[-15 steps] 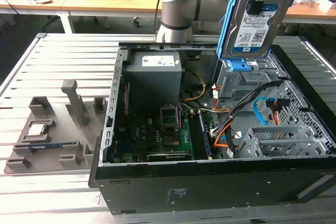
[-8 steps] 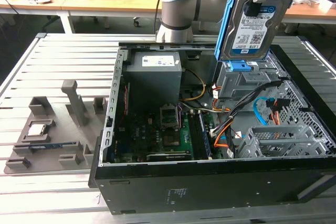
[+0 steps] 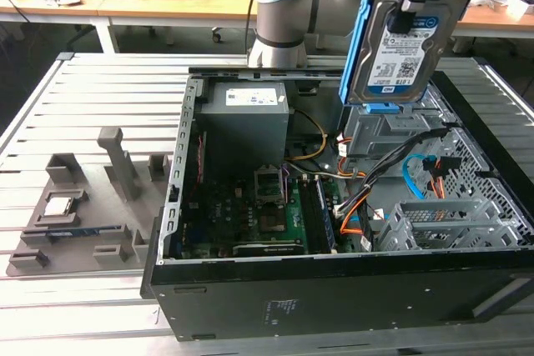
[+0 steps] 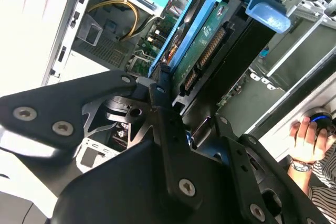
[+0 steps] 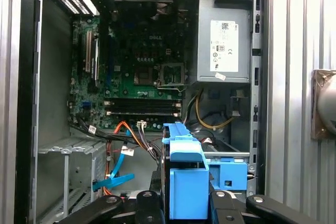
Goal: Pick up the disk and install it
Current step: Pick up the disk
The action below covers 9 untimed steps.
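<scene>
Your claw [image 3: 406, 4] is clamped on the disk [image 3: 402, 43], which hangs nearly upright in its blue frame [image 3: 357, 39] at the upper right of the exterior view, above the open computer case [image 3: 334, 298] standing on the slatted worktop [image 3: 83, 106]. In the second wrist view, a person's hand [image 4: 307, 139] lies just beyond the case's outer wall.
</scene>
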### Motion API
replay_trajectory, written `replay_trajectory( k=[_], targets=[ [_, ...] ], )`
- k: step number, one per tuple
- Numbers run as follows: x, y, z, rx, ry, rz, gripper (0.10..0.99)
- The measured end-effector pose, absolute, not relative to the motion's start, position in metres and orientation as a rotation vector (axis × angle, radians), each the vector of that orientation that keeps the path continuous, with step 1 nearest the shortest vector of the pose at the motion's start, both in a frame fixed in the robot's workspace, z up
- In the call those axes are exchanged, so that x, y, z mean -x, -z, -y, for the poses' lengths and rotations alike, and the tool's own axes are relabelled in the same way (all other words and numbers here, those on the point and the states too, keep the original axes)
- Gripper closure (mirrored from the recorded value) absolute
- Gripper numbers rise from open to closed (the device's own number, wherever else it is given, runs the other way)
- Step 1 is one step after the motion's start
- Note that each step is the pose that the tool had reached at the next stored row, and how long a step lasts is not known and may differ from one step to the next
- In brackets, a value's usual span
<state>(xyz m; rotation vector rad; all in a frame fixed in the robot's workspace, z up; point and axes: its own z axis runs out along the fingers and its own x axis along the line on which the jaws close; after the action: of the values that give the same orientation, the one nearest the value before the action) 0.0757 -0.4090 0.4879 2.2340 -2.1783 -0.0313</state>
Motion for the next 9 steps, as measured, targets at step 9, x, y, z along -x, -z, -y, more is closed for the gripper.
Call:
replay_trajectory(
  k=[9],
  targets=[
    [-0.079, -0.487, 0.424, -2.234, 0.031, 2.178, 0.722]
  ],
)
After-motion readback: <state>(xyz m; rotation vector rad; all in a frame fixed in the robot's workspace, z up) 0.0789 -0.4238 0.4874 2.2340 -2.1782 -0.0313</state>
